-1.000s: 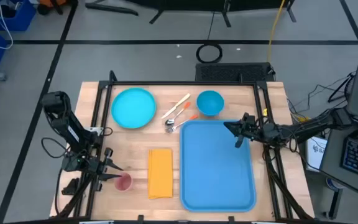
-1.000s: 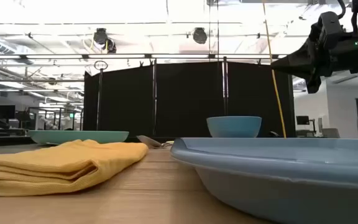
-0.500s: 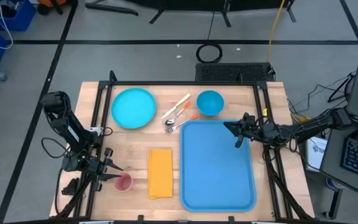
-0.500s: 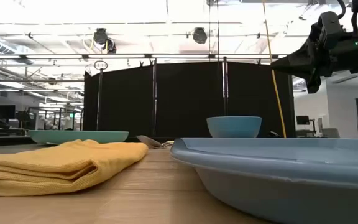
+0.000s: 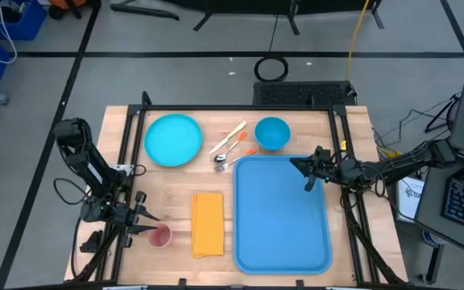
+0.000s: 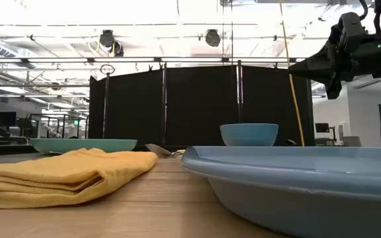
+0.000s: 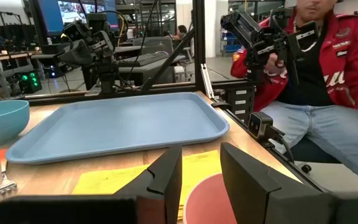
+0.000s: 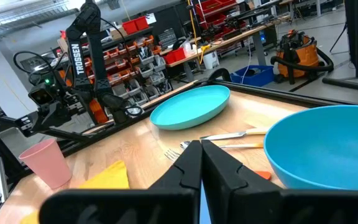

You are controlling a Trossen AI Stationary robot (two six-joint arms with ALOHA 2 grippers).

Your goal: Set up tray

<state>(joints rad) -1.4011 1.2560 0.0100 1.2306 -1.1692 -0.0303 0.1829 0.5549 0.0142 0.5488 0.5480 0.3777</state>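
Note:
The large blue tray (image 5: 282,216) lies flat on the right half of the table, its near rim (image 6: 290,173) filling the low view. My right gripper (image 5: 295,164) hovers shut above the tray's far right corner, well clear of it (image 6: 293,66). My left gripper (image 5: 145,219) is open at the table's near left, well above the wood. A pink cup (image 5: 160,236) stands upright just ahead of its fingers (image 7: 166,177), and I see no touch. The tray (image 7: 117,124) shows beyond the cup.
A yellow napkin (image 5: 208,224) lies left of the tray. At the far side sit a turquoise plate (image 5: 172,139), a blue bowl (image 5: 272,132) and several utensils (image 5: 230,150). A person in a red jacket (image 7: 328,56) sits beyond the table's near edge.

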